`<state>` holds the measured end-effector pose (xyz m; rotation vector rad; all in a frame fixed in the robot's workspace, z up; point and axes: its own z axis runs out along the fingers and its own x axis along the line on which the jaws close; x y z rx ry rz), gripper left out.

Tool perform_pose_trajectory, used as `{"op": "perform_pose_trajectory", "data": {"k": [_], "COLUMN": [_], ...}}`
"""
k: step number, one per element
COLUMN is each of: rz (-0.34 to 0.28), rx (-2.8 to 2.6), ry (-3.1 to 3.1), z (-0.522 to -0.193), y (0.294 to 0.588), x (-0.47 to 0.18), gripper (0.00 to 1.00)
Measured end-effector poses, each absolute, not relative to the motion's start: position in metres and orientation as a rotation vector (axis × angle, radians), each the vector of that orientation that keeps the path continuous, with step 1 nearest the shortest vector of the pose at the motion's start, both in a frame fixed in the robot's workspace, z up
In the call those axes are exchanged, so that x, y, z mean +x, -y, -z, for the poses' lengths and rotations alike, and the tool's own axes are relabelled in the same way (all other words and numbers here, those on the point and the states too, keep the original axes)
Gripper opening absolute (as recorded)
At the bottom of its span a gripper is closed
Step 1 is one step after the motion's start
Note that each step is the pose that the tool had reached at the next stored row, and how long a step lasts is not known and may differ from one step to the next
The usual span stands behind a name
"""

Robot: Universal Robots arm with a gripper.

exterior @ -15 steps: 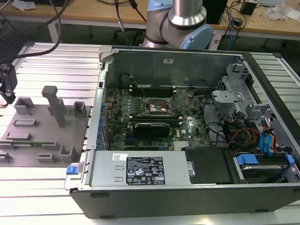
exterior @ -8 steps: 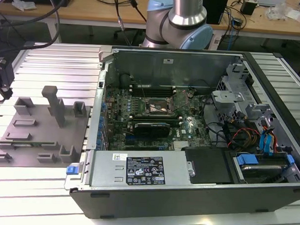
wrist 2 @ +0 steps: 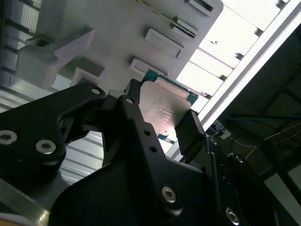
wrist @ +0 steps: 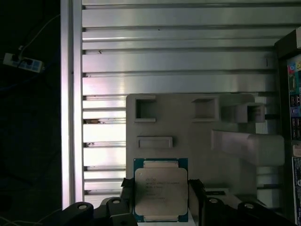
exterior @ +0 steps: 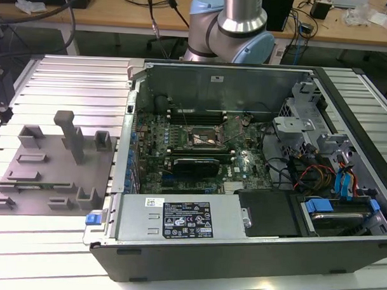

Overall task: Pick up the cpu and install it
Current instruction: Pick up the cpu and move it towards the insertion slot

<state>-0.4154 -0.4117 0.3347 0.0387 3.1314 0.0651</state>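
Observation:
The cpu [wrist: 161,190], a flat square chip with a silvery lid and a green rim, sits between my gripper's [wrist: 161,200] two black fingers in both wrist views. One finger [wrist 2: 134,101] presses one edge of the cpu [wrist 2: 162,110] and the other finger [wrist 2: 190,134] presses the opposite edge, so the gripper [wrist 2: 162,117] is shut on it. The chip hangs over the grey fixture plate [wrist: 188,136] with its upright blocks. In the exterior view, the motherboard's black socket frame [exterior: 203,140] lies inside the open computer case [exterior: 241,248].
The grey fixture plate [exterior: 52,172] rests on the ribbed aluminium table [exterior: 75,77] at the exterior view's left, with a tall post [exterior: 70,134]. The case holds cables, drive bays [exterior: 308,130] and a power supply [exterior: 184,221]. The arm's base [exterior: 232,25] stands behind the case.

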Motion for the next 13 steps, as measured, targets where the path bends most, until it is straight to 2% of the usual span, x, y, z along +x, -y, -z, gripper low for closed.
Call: {"op": "perform_pose_trajectory", "data": {"k": [13], "rz": [-0.065], "rx": [0.039], "ry": [-3.131], "z": [-0.360], "y": [0.412], "x": [-0.415], "gripper": [0.54]}}
